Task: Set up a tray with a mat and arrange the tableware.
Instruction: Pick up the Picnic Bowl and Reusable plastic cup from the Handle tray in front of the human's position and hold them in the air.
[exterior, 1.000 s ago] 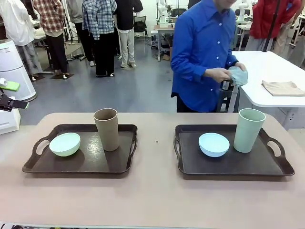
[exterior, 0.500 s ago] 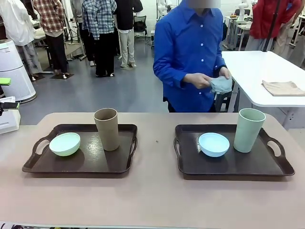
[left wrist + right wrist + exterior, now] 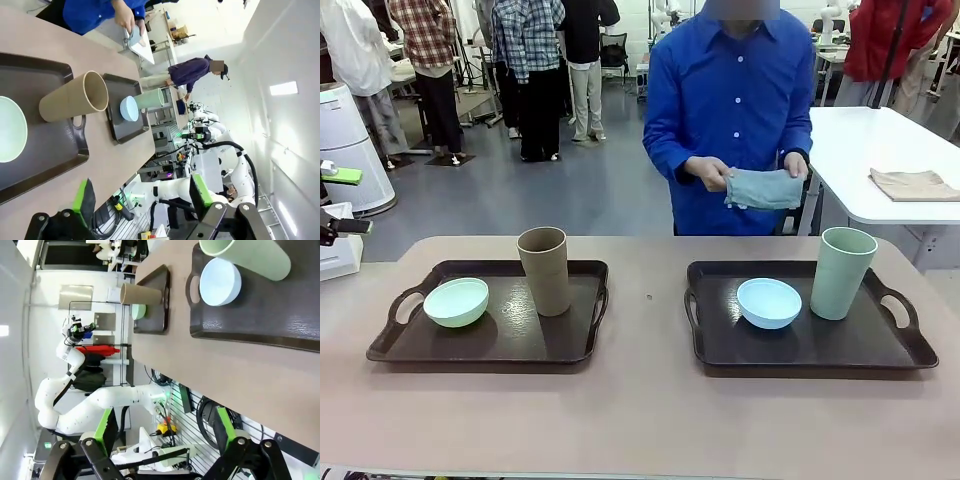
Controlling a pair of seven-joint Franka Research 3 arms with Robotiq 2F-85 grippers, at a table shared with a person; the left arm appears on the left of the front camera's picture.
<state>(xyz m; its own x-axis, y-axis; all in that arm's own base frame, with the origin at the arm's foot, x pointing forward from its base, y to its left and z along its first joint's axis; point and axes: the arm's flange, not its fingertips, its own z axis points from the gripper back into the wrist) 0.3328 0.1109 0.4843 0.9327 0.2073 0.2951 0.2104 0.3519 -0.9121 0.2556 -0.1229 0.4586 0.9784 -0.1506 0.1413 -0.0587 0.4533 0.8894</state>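
Two dark brown trays lie on the table. The left tray [image 3: 490,345] carries a mint green bowl [image 3: 456,302] and a brown tumbler [image 3: 544,270]. On the right tray [image 3: 810,350] are a light blue bowl [image 3: 769,302] and a pale green tumbler [image 3: 844,272]. Across the table, a person in a blue shirt holds a folded grey-blue mat [image 3: 764,188] in both hands. My left gripper [image 3: 342,200] hangs open at the far left, off the table; its wrist view has the brown tumbler [image 3: 75,97] ahead. My right gripper [image 3: 164,430] is open, back from the right tray [image 3: 260,320].
A beige cloth [image 3: 914,184] lies on a white table behind at the right. Bare tabletop [image 3: 645,300] runs between the trays and along the near edge. Several clothed figures stand far back at the left.
The person has turned to face the table and now holds the mat spread between both hands at waist height. The tableware and trays have not moved.
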